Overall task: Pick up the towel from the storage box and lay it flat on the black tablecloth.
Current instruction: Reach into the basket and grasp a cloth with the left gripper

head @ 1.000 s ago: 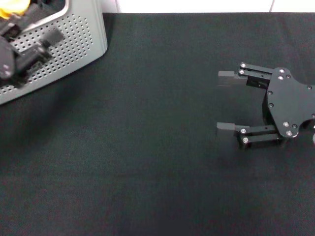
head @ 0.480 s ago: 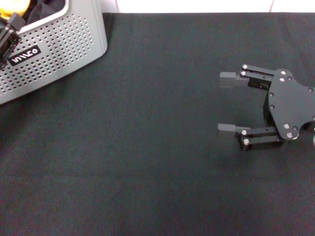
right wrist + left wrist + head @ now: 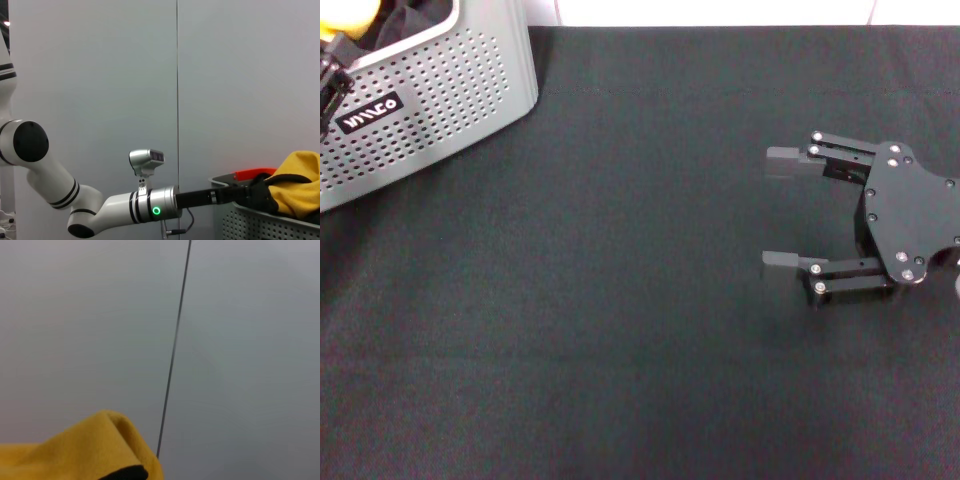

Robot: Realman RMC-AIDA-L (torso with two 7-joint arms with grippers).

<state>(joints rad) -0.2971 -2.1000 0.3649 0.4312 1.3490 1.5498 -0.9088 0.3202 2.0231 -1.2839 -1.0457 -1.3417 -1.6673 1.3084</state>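
Note:
The towel (image 3: pixel 346 12) shows as a yellow bunch in the storage box (image 3: pixel 450 80) at the table's far left corner. In the right wrist view the towel (image 3: pixel 300 187) is heaped above the rim of the storage box (image 3: pixel 240 220), and my left gripper (image 3: pixel 264 197) reaches in level and touches its side. The left wrist view shows a yellow fold of the towel (image 3: pixel 85 455) with a black edge, close up. Only a black sliver of the left gripper (image 3: pixel 326 78) shows in the head view. My right gripper (image 3: pixel 766 210) rests open over the black tablecloth (image 3: pixel 620 300) at the right.
Dark fabric (image 3: pixel 415 20) lies in the box beside the towel. The box wall carries a black label (image 3: pixel 370 108). A pale wall with a thin vertical seam (image 3: pixel 172 355) stands beyond the table.
My left gripper has moved left from over the box's front wall to the frame's edge, uncovering the label. The right gripper has barely shifted.

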